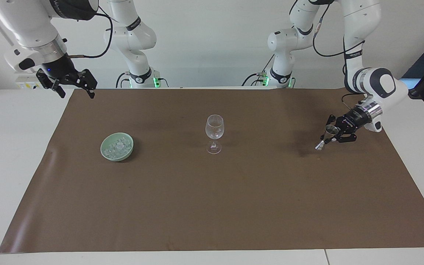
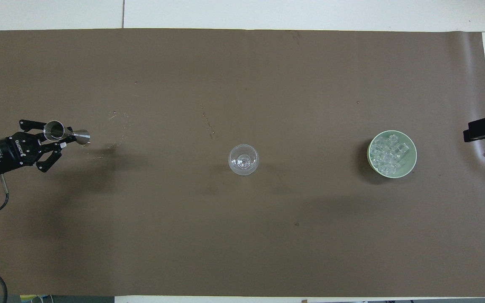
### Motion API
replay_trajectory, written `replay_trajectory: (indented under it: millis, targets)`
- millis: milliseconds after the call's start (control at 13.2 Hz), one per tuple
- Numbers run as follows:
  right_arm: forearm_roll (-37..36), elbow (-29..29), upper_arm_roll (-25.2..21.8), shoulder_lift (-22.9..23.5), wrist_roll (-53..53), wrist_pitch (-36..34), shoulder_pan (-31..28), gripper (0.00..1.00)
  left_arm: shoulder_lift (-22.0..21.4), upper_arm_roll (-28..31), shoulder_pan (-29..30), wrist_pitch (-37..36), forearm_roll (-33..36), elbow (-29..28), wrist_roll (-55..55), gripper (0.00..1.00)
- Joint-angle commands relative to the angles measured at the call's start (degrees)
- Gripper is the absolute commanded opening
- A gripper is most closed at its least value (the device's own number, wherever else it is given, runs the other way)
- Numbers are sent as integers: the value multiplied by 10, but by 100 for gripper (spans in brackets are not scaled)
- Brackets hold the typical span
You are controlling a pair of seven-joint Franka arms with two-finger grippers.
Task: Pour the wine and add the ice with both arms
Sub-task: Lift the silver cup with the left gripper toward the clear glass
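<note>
Left hand (image 1: 330,137) is clamped on a small metal jigger (image 1: 326,137), holding it tilted in the air over the brown mat (image 1: 212,206) at the left arm's end of the tabletop (image 1: 9,154); jigger's shadow falls on the mat just below it. In the overhead view the same left hand (image 2: 53,139) grips the jigger (image 2: 65,133) at its waist, one cone mouth facing up, the other cone pointing toward the mat's middle. Right hand (image 1: 73,85) is up over the middle of the mat's edge at the right arm's end, fingers spread wide, holding nothing; right arm waits.

Surface/room, big to small:
- White wall behind the robots, both arm bases w/ green lights at the tabletop edge.
- Tabletop is white, w/ the brown mat covering most of it; white margins show at both ends and along the edge farthest from the robots.
- Mat has a few faint marks and scratches between the jigger and the centre.
- Pale green bowl (image 1: 117,147) sits on the mat toward the right arm's end; the ice (image 2: 390,153) is piled inside it, many small clear cubes.
- Wine glass (image 1: 214,133) stands upright at mat centre, well apart from the bowl and the jigger; looks empty.
</note>
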Motion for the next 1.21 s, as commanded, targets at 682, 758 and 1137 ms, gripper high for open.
replay_trajectory:
  millis: [682, 758, 1137]
  targets:
    - [5, -8, 1, -7, -8, 2, -4, 100, -132, -110, -223, 227, -3, -20, -258, 0]
    - [5, -8, 1, -7, -8, 2, -4, 100, -131, -142, -223, 257, -2, -19, -264, 0]
    - [5, -8, 1, -7, -8, 2, -4, 100, -109, -210, -229, 286, 135, 12, -312, 0]
